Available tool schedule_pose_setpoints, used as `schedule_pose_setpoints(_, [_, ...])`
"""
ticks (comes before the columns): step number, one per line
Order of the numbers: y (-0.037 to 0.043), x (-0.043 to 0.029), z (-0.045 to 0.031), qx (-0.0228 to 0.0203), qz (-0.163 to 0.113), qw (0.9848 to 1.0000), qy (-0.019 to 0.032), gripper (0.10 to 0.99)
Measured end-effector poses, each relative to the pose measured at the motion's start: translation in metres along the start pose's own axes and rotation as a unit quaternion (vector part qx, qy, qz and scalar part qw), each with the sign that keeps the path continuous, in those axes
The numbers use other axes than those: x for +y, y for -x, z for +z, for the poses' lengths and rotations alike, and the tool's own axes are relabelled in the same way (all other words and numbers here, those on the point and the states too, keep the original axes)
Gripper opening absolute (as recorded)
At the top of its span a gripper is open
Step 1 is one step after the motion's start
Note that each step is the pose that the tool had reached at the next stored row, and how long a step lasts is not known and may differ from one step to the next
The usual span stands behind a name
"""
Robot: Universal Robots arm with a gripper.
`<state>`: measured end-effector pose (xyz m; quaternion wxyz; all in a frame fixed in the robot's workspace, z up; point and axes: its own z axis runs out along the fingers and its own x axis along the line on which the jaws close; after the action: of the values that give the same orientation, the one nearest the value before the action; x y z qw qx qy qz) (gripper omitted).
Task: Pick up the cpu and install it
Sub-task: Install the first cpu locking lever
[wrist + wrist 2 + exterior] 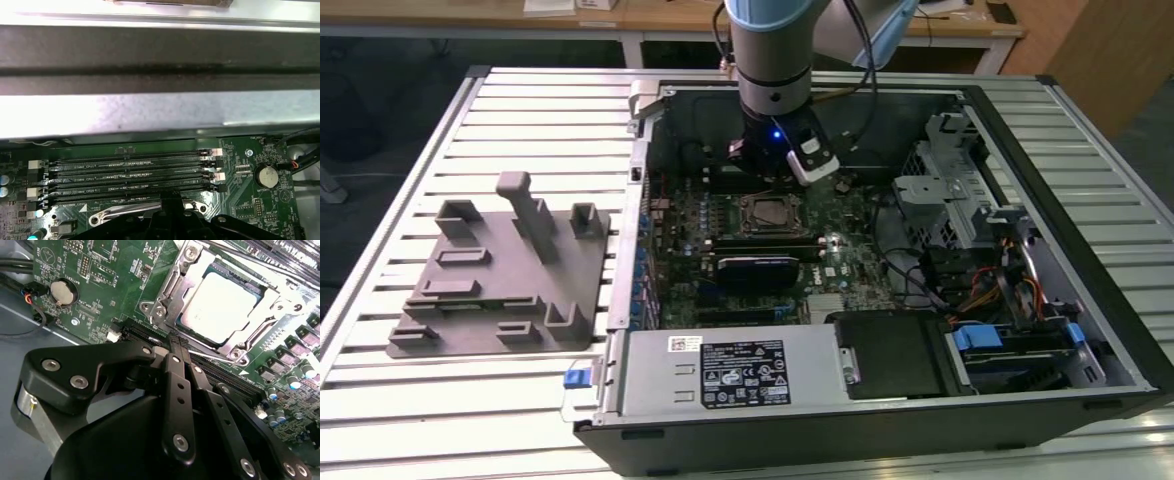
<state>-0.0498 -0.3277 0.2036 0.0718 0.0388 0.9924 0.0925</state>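
The cpu (220, 304), a flat square chip with a silvery-white top, lies in the metal-framed motherboard socket (182, 277) inside the open computer case. My gripper (176, 340) hovers just beside the socket's edge, its black fingers pressed together and shut with nothing between them. In the exterior view the gripper (767, 168) hangs over the back of the motherboard, just behind the socket (767, 212). In the first wrist view the gripper (172, 212) is above the socket's metal frame (125, 214), beside the memory slots (130, 175).
The open case (627, 110) stands on a slatted metal table (400, 400). A grey plastic holder block (500, 275) lies on the exterior view's left. A coin battery (62, 291), a power supply (720, 370) and a drive cage (961, 190) surround the board.
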Motion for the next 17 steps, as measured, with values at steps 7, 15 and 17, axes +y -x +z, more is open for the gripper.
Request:
schedule_pose_setpoints(7, [-0.0117, -0.0011, 0.0000, -0.0048, 0.001, 0.9999, 0.0105, 0.106])
schedule_pose_setpoints(15, [-0.0139, -0.0015, 0.0015, -0.0204, -0.001, 0.9996, 0.0176, 0.106])
schedule_pose_setpoints(17, [-0.0143, -0.0017, 0.0020, -0.0242, 0.000, 0.9996, 0.0177, 0.106])
